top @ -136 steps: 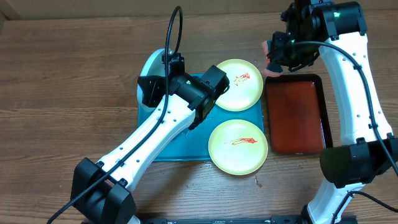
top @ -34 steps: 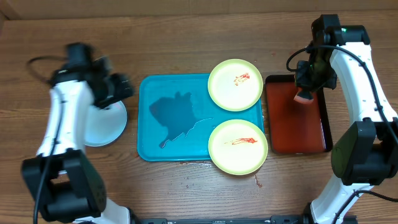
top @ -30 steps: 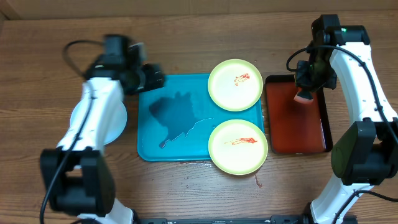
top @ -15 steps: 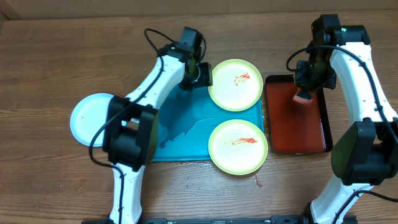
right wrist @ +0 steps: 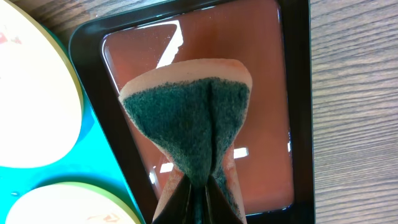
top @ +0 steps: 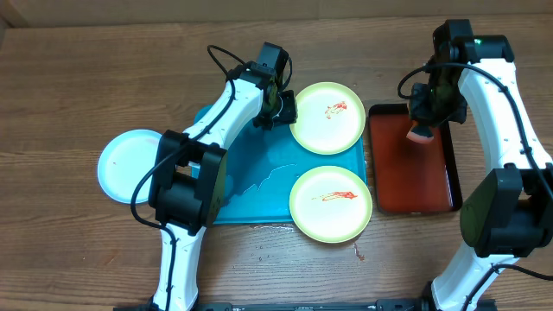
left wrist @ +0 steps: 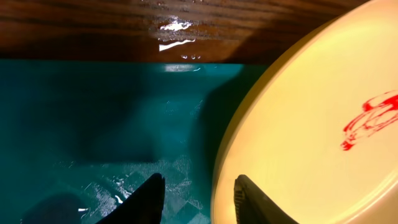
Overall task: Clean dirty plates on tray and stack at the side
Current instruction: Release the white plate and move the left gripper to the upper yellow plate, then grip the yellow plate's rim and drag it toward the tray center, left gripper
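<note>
Two pale yellow-green plates with red sauce smears lie on the right side of the turquoise tray (top: 238, 151): an upper plate (top: 326, 118) and a lower plate (top: 331, 204). A white plate (top: 130, 166) lies on the table left of the tray. My left gripper (top: 283, 108) is open at the upper plate's left edge. In the left wrist view the gripper (left wrist: 199, 179) straddles the rim of that plate (left wrist: 311, 124), one finger over the tray (left wrist: 93, 124). My right gripper (top: 423, 117) is shut on a pink and green sponge (right wrist: 193, 124), held above the dark red tray (right wrist: 261, 93).
The dark red tray with a black rim (top: 413, 173) stands right of the turquoise tray. Wet patches show on the turquoise tray's bare left part. A cardboard wall runs along the table's far edge. Small red drips lie on the wood below the lower plate.
My left arm has swung from the white plate on the table at the left to the upper yellow-green plate's left edge. The right arm and sponge have not moved in the last second.
</note>
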